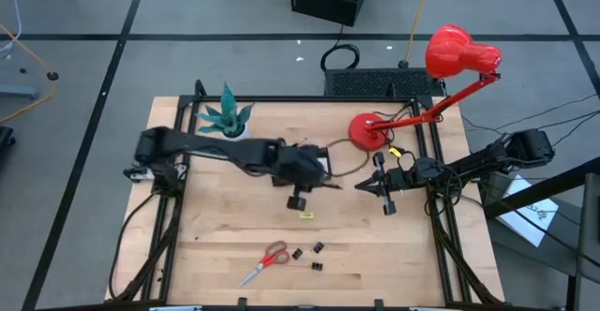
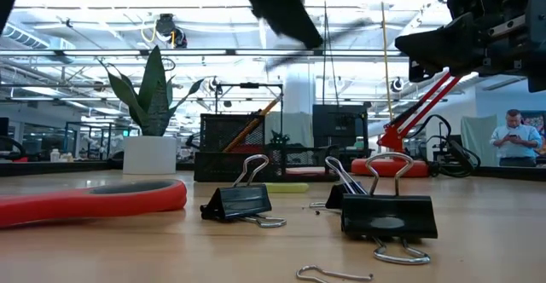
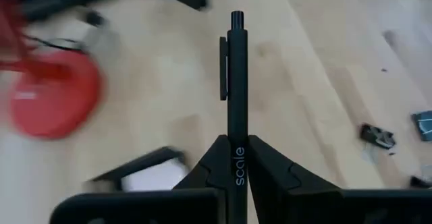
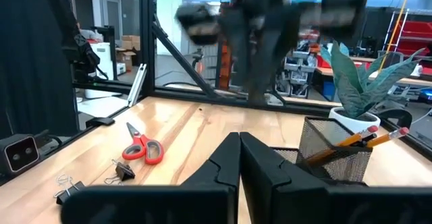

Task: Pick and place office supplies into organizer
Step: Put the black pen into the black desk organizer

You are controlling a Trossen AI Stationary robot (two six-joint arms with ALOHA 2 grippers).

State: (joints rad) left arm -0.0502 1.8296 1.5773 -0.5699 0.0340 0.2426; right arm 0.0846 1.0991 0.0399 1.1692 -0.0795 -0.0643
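Left claw (image 3: 237, 158) tight around black pen (image 3: 236, 82); right claw (image 4: 239, 158) pressed together, empty.

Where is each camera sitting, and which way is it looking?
High: above, looking straight down at both arms and the table.
Low: at table height, looking across binder clips; arms hang overhead.
Left wrist: on the left arm, looking past the left gripper shut on a black pen.
Right wrist: on the right arm, past the shut right gripper.
High and right wrist share the scissors.
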